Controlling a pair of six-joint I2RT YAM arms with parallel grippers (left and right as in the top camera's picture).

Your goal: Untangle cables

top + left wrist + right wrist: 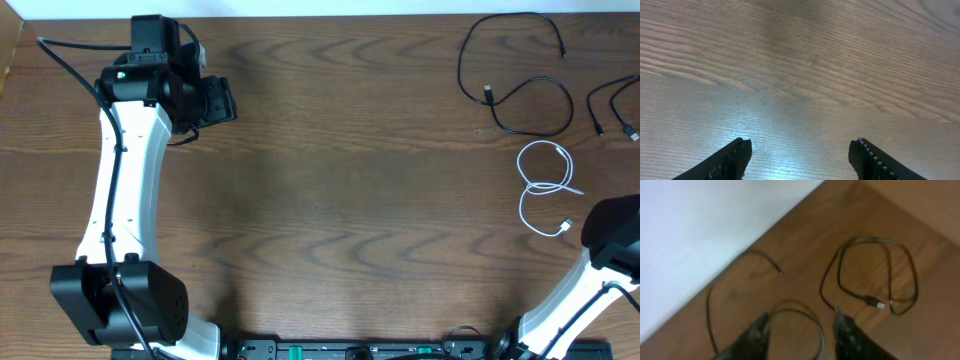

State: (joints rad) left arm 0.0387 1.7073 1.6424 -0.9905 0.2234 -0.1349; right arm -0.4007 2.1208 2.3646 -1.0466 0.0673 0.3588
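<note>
Three cables lie at the table's right end. A black cable forms a big loop at the far right, and a second black cable runs off the right edge. Below them a white cable curls in a figure-eight. My right gripper is open, fingers apart above a thin cable loop that looks dark in this blurred view; nothing is clamped. Beyond it lies the black looped cable with its plug. In the overhead view my right fingers are out of frame. My left gripper is open over bare wood, far left.
The wooden table stretches between the two arms. Its far edge meets a white surface close behind the cables. A thin dark cord curves left of my right fingers. The left arm's own black wire hangs near the table's left edge.
</note>
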